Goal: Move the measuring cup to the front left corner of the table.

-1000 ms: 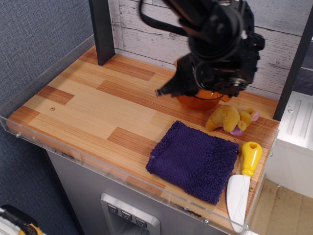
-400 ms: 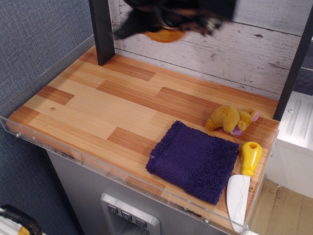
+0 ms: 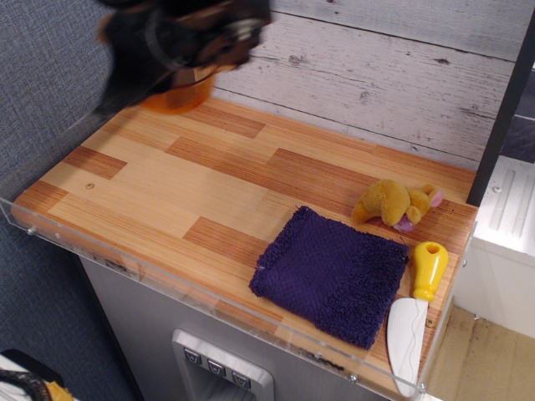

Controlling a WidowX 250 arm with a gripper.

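Motion is blurring our gripper (image 3: 180, 50), which is now hanging over the back left of the worktop (image 3: 167, 188); earlier it was at the back right, beside the yellow plush toy (image 3: 389, 203). The measuring cup (image 3: 175, 93) is travelling with us, lifted above the worktop, so we are judging the gripper closed on it, though the blur is hiding the jaws. Nothing is showing inside the amber cup. We are thinking the front left corner is waiting next.
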